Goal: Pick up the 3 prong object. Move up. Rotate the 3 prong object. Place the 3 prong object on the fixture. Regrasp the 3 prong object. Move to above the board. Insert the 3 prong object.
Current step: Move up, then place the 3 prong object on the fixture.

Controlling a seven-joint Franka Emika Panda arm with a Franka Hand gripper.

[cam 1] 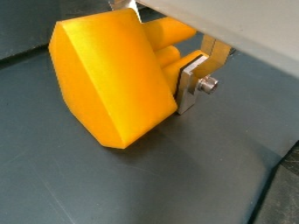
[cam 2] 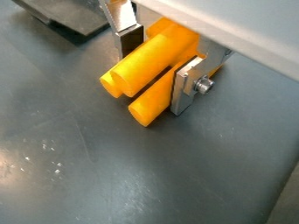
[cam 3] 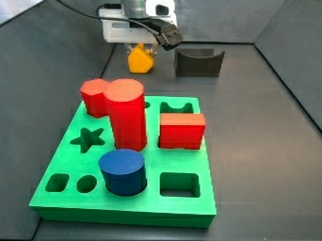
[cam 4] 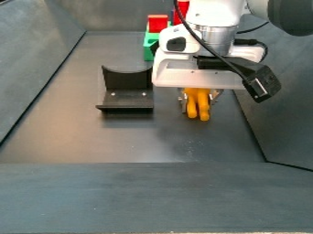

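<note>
— Where is the gripper (cam 4: 199, 94) right now?

— Low over the dark floor (cam 4: 123, 146), beyond the far end of the board (cam 3: 75, 160) in a side view, with the fixture (cam 4: 124, 89) just beside it and not touching. The piece it holds hides most of the fingers from the side.

— And the 3 prong object (cam 2: 149, 72)?

— Clamped between the fingers. In a wrist view one silver finger plate (cam 2: 187, 86) presses flat against a prong on one flank, and a second plate sits against the opposite flank — the jaws are closed on the piece. Another wrist view shows its solid yellow-orange block end (cam 1: 105, 83) facing the camera, prongs pointing away.

— Is it on the floor?

— I cannot tell. In a side view it (cam 4: 199, 105) hangs under the gripper very near the floor, but contact isn't clear.

— What's on the board?

— A tall red cylinder (cam 3: 124, 113), a red cube (cam 3: 183, 130) and a blue cylinder (cam 3: 122, 171) stand on it; a star cut-out (cam 3: 87, 140) and a square hole (cam 3: 180, 184) are open.
</note>
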